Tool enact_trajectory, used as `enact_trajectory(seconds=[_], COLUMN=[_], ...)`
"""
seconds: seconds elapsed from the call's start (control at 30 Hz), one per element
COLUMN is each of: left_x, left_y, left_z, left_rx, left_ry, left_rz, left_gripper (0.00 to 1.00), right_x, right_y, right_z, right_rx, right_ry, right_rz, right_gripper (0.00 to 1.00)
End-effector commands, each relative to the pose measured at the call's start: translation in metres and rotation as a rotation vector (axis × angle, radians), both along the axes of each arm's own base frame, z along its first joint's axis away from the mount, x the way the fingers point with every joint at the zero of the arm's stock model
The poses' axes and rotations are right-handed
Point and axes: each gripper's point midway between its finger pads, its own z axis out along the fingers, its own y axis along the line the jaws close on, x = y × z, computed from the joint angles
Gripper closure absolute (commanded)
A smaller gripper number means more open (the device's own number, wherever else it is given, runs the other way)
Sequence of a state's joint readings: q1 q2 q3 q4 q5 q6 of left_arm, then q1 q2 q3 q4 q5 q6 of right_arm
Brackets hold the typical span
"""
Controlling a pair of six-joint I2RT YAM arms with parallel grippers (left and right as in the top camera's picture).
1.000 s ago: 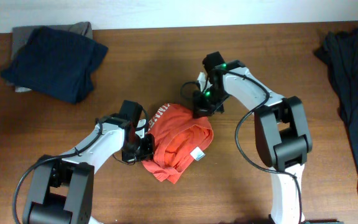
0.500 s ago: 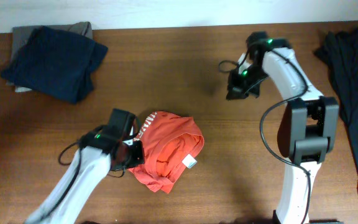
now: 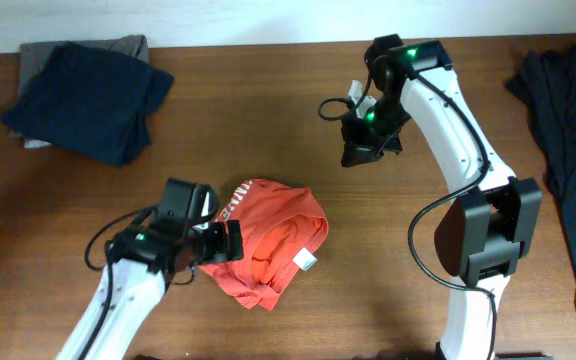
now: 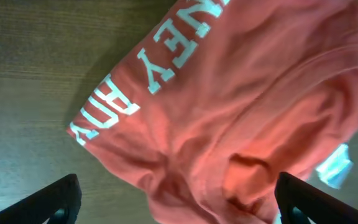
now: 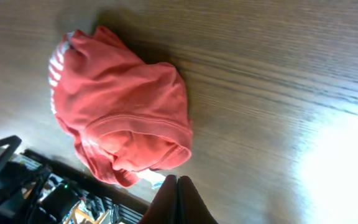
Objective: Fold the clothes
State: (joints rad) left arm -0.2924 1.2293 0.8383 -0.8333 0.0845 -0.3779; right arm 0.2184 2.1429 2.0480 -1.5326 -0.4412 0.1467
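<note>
the red-orange t-shirt (image 3: 273,245) lies bunched in a rough heap near the middle of the tabletop (image 3: 268,110), toward the near side. it is not flat. its white lettering (image 4: 160,62) runs along the left edge and a small white label (image 3: 308,262) shows at the near right. the heap looks a little longer from far to near than from left to right, with the lettered hem marking that long side. the crumpling makes this a loose judgement.

the left end effector (image 3: 220,243) is right at that lettered edge, on the left of the shirt and pointing right across it. in the left wrist view its fingers (image 4: 55,198) stand wide apart at the two lower corners, released, with cloth filling the space ahead of them and nothing held.

the right end effector (image 3: 358,155) hangs to the far right of the shirt, well apart from it, over bare wood. in the right wrist view its fingers (image 5: 176,199) are pressed together, clenched on nothing, and the shirt lies off to its left.

so the left arm is plainly the nearer one. the likely next grasp is on the lettered hem just ahead of it, while the right arm would have to come near and left to reach the opposite edge.

a navy pile (image 3: 88,90) sits at the far left and a dark garment (image 3: 568,130) lies along the right edge, both well apart from either end effector.
</note>
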Motion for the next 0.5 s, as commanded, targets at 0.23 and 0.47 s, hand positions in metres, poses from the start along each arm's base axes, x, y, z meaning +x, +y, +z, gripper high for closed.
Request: enact_trajectory(seconds=[0.23, 0.47], left_x=[0.080, 0.086], left_y=[-0.006, -0.022], left_z=[0.009, -0.035], left_rx=[-0.056, -0.129], left_ry=[-0.046, 0.094], left_rz=[-0.284, -0.511], left_gripper=[0.01, 0.01], right_x=[-0.049, -0.126], right_y=[-0.038, -0.027], right_z=[0.109, 0.192], right_rx=[-0.155, -0.113], right_ry=[-0.253, -0.519], right_rz=[-0.033, 0.062], right_gripper=[0.59, 0.28])
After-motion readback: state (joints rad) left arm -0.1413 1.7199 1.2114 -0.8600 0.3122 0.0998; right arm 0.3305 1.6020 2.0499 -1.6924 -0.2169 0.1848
